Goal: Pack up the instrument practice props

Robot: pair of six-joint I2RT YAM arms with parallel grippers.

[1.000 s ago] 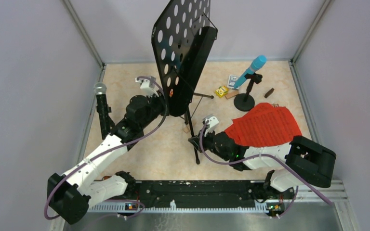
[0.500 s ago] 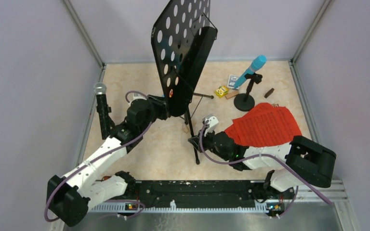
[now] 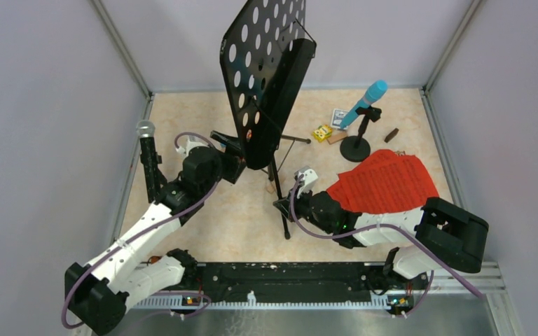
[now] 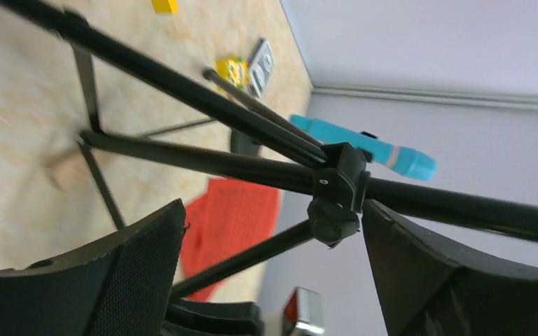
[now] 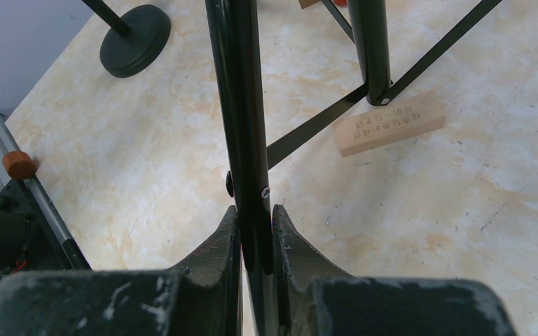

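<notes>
Two holds are needed to fold the stand [image 3: 266, 70], which is upright mid-scene. My right gripper [image 5: 255, 227] is clenched on one tripod leg [image 5: 242, 105]; grip stays firm. My left gripper [image 4: 273, 210] gapes wide, grasping nothing. I should centre it on the hub [image 4: 336, 189] before closing, or the stand may tip.

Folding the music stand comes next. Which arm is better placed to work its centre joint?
Left. The left gripper is open with the stand's joint knob between its fingers; the right gripper is shut on a tripod leg.
</notes>
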